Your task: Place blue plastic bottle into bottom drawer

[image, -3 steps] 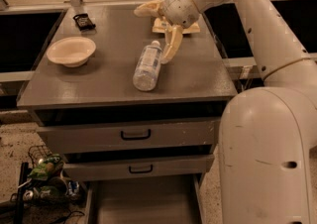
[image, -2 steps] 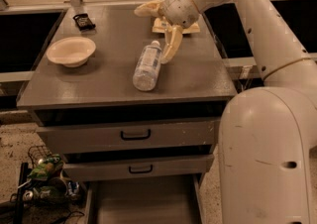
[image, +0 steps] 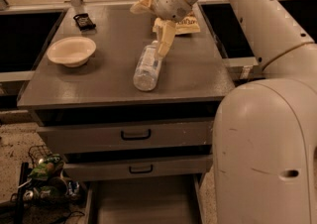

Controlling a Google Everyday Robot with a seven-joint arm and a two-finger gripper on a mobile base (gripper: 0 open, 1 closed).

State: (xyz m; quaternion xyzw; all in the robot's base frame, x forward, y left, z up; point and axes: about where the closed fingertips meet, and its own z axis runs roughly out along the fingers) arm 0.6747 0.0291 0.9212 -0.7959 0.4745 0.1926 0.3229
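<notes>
The clear, ribbed blue plastic bottle [image: 147,67] lies on its side on the flat grey cabinet surface [image: 109,29], and no displacement from a second ago is observed. The cream-coloured hand [image: 160,53] is held at the bottle's cap end, likewise unmoved; it is apart, not clamped. The pulled-out shallow grey bottom drawer [image: 143,203] is left unfilled, so the pick-up is judged not yet completed.

1. Gripper [image: 161,49] sits above the tabletop at the far end of the blue plastic bottle [image: 146,68]; cap end partly hidden behind it.
2. Bottom drawer [image: 143,200]: front cut off by lower edge, right side clear of robot body [image: 267,153].
3. Snack bag [image: 187,24]: partly behind arm [image: 257,15].
4. Small black obj [image: 84,21], back-left: too small to ID.
5. Floor clutter [image: 47,178]: can't make out.
</notes>
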